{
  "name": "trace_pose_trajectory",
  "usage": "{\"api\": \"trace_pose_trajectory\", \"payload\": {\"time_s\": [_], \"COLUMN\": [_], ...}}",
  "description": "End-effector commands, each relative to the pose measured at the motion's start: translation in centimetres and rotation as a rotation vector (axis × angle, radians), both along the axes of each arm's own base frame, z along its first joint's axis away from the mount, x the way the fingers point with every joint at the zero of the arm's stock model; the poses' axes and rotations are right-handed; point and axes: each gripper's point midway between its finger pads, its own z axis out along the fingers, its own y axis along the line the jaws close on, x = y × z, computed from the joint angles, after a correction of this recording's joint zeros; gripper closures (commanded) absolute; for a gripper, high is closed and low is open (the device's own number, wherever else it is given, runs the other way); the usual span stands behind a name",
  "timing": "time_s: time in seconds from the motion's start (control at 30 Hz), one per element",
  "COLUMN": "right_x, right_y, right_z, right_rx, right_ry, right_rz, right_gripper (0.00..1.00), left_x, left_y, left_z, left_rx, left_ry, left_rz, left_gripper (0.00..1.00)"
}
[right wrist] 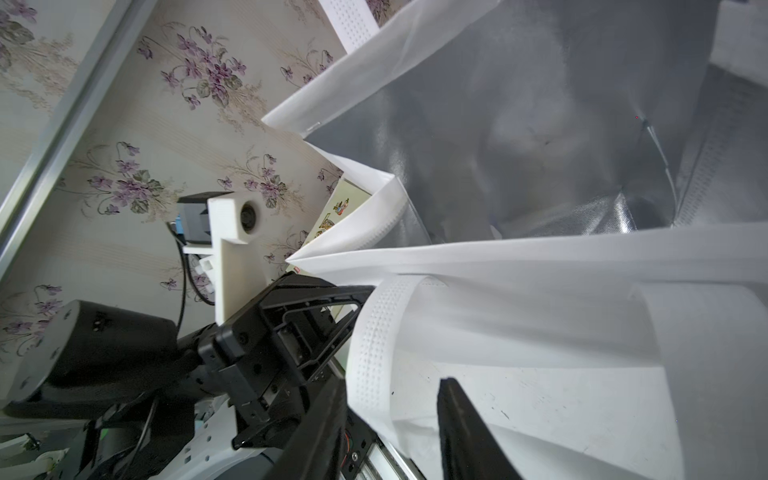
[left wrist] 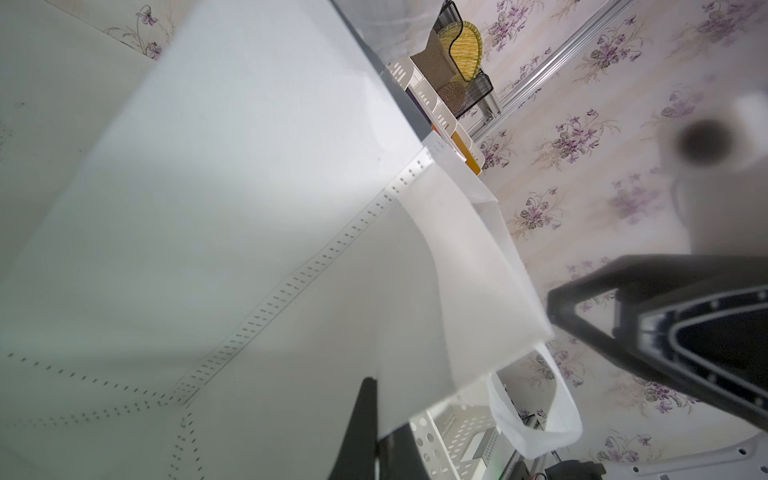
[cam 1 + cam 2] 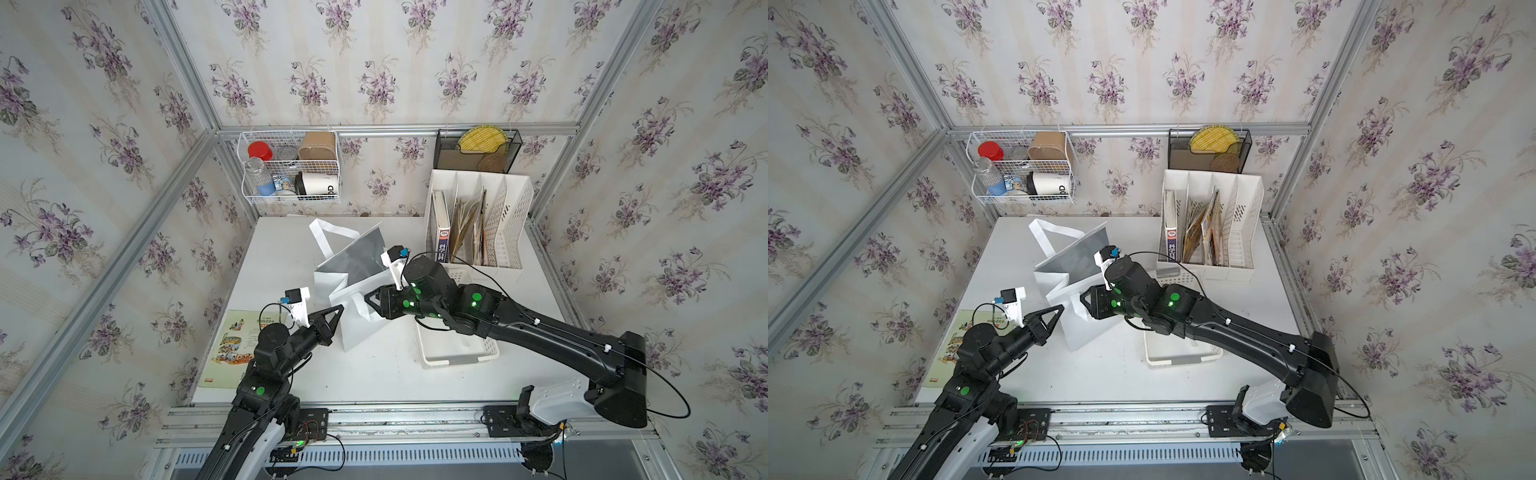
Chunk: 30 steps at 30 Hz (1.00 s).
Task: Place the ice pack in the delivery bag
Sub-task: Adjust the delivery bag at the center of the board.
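The delivery bag [image 3: 357,257] [image 3: 1077,253] stands mid-table in both top views, its mouth open and silver lining showing. My left gripper [image 3: 340,308] [image 3: 1061,307] is at the bag's near left corner. In the left wrist view the left gripper [image 2: 376,399] is shut on the edge of the bag's white wall [image 2: 249,166]. My right gripper [image 3: 368,300] [image 3: 1084,297] is at the near rim. In the right wrist view the right gripper [image 1: 390,395] is open, with the near handle strap [image 1: 374,353] hanging loosely between its fingers; the foil inside [image 1: 540,124] looks bare. The ice pack is out of view.
A white perforated basket [image 3: 457,359] lies under my right arm. A white file organizer [image 3: 478,224] stands at the back right, and a picture booklet [image 3: 230,345] lies at the left edge. A wire basket [image 3: 291,166] and a black mesh holder [image 3: 478,149] hang on the back wall.
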Motion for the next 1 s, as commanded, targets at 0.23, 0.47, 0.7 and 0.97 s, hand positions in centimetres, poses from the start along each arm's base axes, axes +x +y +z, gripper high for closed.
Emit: {"api": "trace_pose_trajectory", "payload": {"time_s": [0.23, 0.47, 0.7, 0.97], "right_x": [-0.1, -0.6, -0.4, 0.6], "right_y": [2.0, 2.2, 1.9, 1.6], "right_z": [-1.5, -2.8, -6.1, -8.2], "right_rx": [0.068, 0.089, 0.044, 0.022], "right_ry": [0.025, 0.037, 0.058, 0.019], "right_rz": [0.018, 0.04, 0.022, -0.02], "right_gripper": [0.48, 0.58, 0.99, 0.95], "left_x": [0.1, 0.1, 0.1, -0.2], "left_y": [-0.5, -0.6, -0.6, -0.9], "left_z": [0.9, 1.1, 1.5, 1.8], "left_rx": [-0.023, -0.029, -0.043, -0.068], "left_ry": [-0.026, -0.029, -0.022, -0.014], "left_rz": [-0.024, -0.026, -0.026, -0.046], "left_gripper": [1.0, 1.0, 1.0, 1.0]}}
